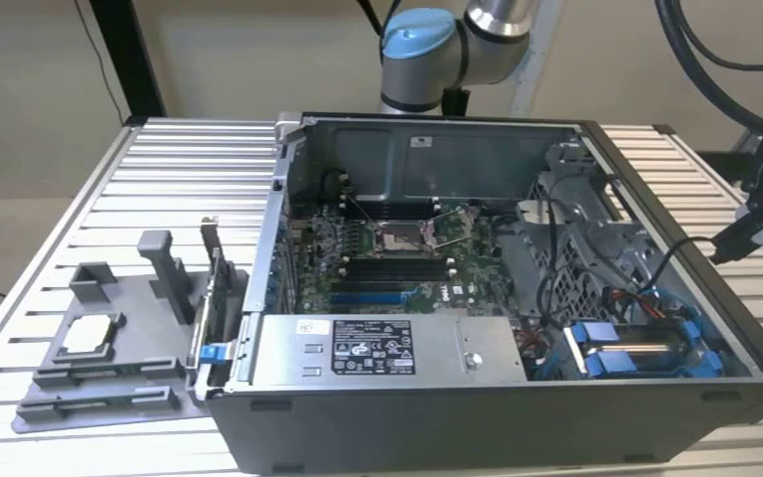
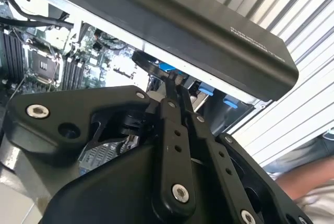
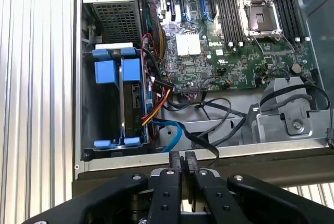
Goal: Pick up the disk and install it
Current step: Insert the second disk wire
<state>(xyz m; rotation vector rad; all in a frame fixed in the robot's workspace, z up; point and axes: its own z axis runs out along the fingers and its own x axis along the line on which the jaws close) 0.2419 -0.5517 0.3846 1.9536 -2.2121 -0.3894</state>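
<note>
We see the gripper pinched narrow on a black cable over the case wall; cables lie between it and the disk in its bay.

The disk, a silver metal drive held in a blue plastic carrier frame, sits on edge inside the drive bay at the corner of the open computer case, toward the exterior view's right.
</note>
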